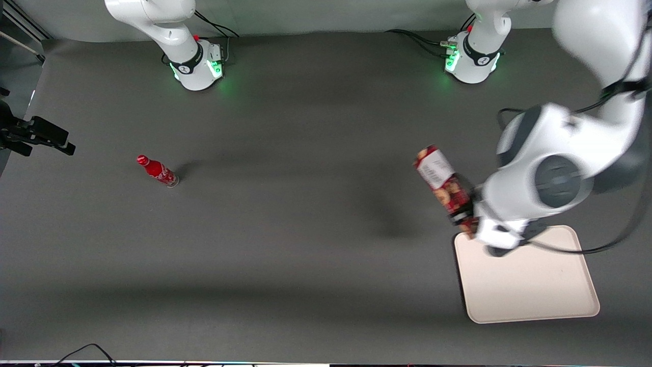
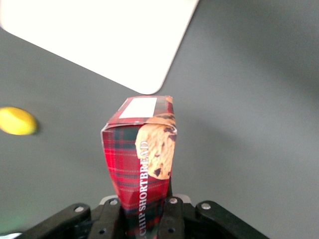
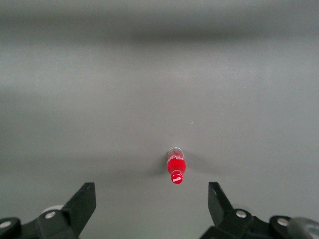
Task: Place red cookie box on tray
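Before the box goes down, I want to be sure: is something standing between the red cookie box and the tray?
Nothing visible does. The gripper holds the red cookie box in the air beside the tray, whose visible surface is bare.

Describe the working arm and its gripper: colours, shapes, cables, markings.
The left arm has glossy white rounded shells with dark grey joint caps and bands. Black cables run along it and loop past the wrist. Its base has a black ring with a logo and glows green. The gripper has black fingers with silver screws.
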Controlling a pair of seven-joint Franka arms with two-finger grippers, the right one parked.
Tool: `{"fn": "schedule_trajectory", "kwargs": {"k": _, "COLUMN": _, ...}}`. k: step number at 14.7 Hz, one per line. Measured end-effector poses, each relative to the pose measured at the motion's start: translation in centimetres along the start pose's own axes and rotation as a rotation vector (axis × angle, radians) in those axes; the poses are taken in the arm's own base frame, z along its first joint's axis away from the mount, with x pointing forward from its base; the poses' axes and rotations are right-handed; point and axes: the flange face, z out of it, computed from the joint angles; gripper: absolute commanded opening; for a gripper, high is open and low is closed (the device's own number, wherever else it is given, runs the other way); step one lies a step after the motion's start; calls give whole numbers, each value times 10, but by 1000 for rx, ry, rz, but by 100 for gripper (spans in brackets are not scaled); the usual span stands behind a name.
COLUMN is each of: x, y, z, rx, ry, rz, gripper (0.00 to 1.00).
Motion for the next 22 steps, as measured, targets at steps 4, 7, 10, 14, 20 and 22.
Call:
{"fn": "schedule_trajectory", "kwargs": {"k": 4, "x": 26, "y": -86, "z": -85, "rx": 23, "ry": 2, "rz": 74, "gripper": 0}}
{"fn": "schedule_trajectory", "kwargs": {"k": 7, "x": 65, "y": -157, "z": -111, "rx": 34, "ry": 33, "rz": 124, "gripper": 0}}
{"fn": "schedule_trajectory", "kwargs": {"k": 10, "x": 116, "y": -216, "z": -96, "rx": 49, "ry": 60, "rz": 209, "gripper": 0}}
{"fn": "schedule_trajectory", "kwargs": {"k": 14, "x": 191, "y": -251, "z": -34, "rx": 72, "ry": 128, "rz": 341, "gripper": 0}}
{"fn": "schedule_trajectory", "kwargs": {"k": 20, "x": 260, "y": -221, "z": 90, "rx": 66, "ry": 204, "rz": 436, "gripper": 0}}
{"fn": "schedule_trajectory", "kwargs": {"k": 22, "x": 277, "y": -220, "z": 130, "rx": 72, "ry": 226, "rz": 479, "gripper": 0}}
